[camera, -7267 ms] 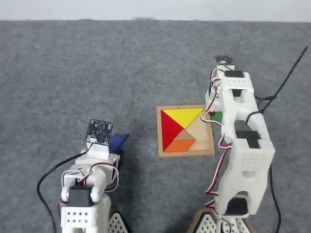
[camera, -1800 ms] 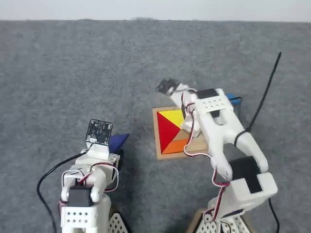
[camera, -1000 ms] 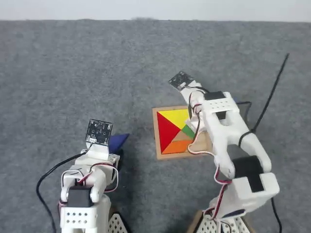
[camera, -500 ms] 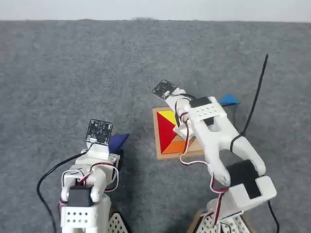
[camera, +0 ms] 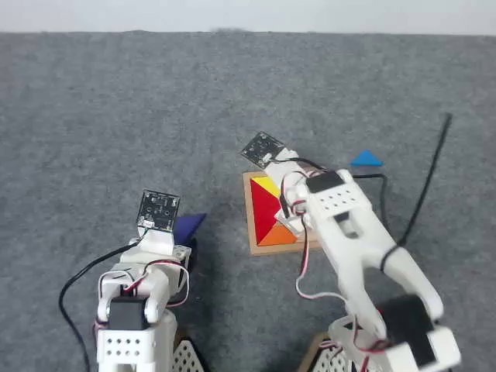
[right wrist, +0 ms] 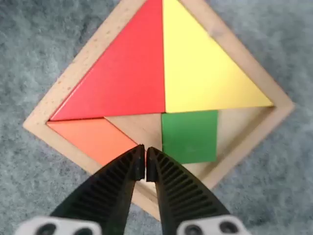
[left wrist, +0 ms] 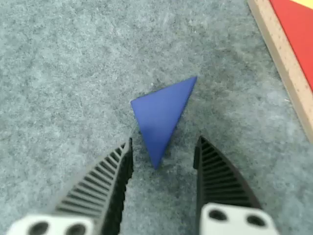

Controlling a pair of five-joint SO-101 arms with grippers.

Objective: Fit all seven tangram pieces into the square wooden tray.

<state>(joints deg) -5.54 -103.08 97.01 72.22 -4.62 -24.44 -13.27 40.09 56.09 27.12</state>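
Note:
The square wooden tray [right wrist: 78, 73] holds a red triangle [right wrist: 127, 73], a yellow triangle [right wrist: 205, 68], an orange piece [right wrist: 93, 137] and a green square [right wrist: 190, 136], with bare wood showing between them. My right gripper [right wrist: 145, 152] hangs shut and empty over the tray's near part, by the orange piece and the green square. In the high view the right arm covers much of the tray [camera: 249, 217]. A dark blue triangle [left wrist: 164, 117] lies flat on the carpet left of the tray, its tip between the fingers of my open left gripper [left wrist: 165, 147]. A light blue triangle [camera: 366, 159] lies beyond the tray's far right corner.
Grey carpet covers the whole table. The left side of the tray [left wrist: 281, 58] faces the dark blue triangle [camera: 188, 226] across a strip of carpet. A black cable [camera: 430, 167] from the right arm arcs over the carpet right of the tray. Both arm bases stand at the near edge.
The right arm has swung left over the tray and drawn back toward its base, uncovering the light blue triangle. The green square now lies in the tray, which sits slightly further left. The left arm is unmoved.

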